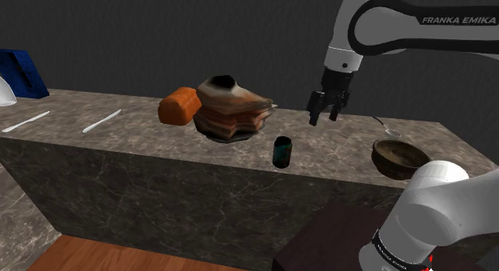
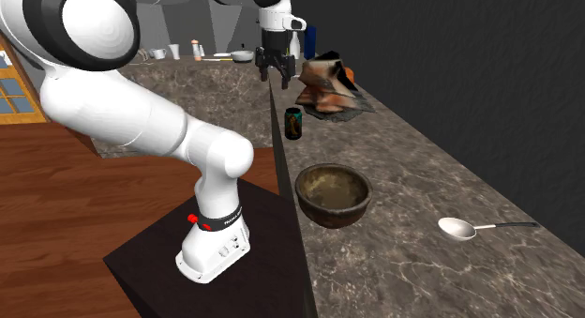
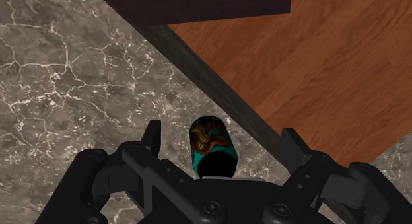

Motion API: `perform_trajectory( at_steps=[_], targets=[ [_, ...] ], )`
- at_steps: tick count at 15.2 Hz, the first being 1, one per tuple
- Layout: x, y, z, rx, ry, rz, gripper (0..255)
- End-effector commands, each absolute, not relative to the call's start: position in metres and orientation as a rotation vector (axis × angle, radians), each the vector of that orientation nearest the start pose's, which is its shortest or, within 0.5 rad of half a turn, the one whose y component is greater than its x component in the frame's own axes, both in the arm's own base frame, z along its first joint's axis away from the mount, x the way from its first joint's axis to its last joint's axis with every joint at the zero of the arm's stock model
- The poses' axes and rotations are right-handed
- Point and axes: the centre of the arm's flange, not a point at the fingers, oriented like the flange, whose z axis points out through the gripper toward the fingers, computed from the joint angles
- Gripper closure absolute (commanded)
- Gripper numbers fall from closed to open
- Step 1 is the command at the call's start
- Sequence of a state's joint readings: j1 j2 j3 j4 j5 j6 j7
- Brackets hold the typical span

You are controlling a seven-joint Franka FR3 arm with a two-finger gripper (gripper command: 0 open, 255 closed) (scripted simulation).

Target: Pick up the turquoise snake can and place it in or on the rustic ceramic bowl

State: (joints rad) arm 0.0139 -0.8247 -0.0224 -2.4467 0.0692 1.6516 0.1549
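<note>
Lettering "FRANKA EMIKA", grey capitals: on the upper link of the white, dark-jointed robot arm (image 1: 432, 29), at 2 o'clock in the shoulder view. Small light lettering on its lower link, at 5 o'clock: illegible.

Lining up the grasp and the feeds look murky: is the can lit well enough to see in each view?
Shoulder view: dim throughout, the can is a dark shape on the counter, its colour barely showing. Second exterior view: brighter, but the can looks dark. Wrist view: evenly lit, no glare, the can's turquoise and orange pattern clear between the fingers of the open tool.
</note>
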Motion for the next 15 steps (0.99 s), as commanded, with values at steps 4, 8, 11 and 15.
perform_trajectory(
  at_steps=[4, 8, 11, 15],
  targets=[
    [0.334, 0.007, 0.542, -3.063, 0.229, -0.030, 0],
    [0.376, 0.013, 0.508, -3.089, 0.208, -0.024, 0],
    [0.407, 0.017, 0.483, -3.108, 0.191, -0.019, 0],
    [0.448, 0.023, 0.449, -3.133, 0.169, -0.012, 0]
  ],
)
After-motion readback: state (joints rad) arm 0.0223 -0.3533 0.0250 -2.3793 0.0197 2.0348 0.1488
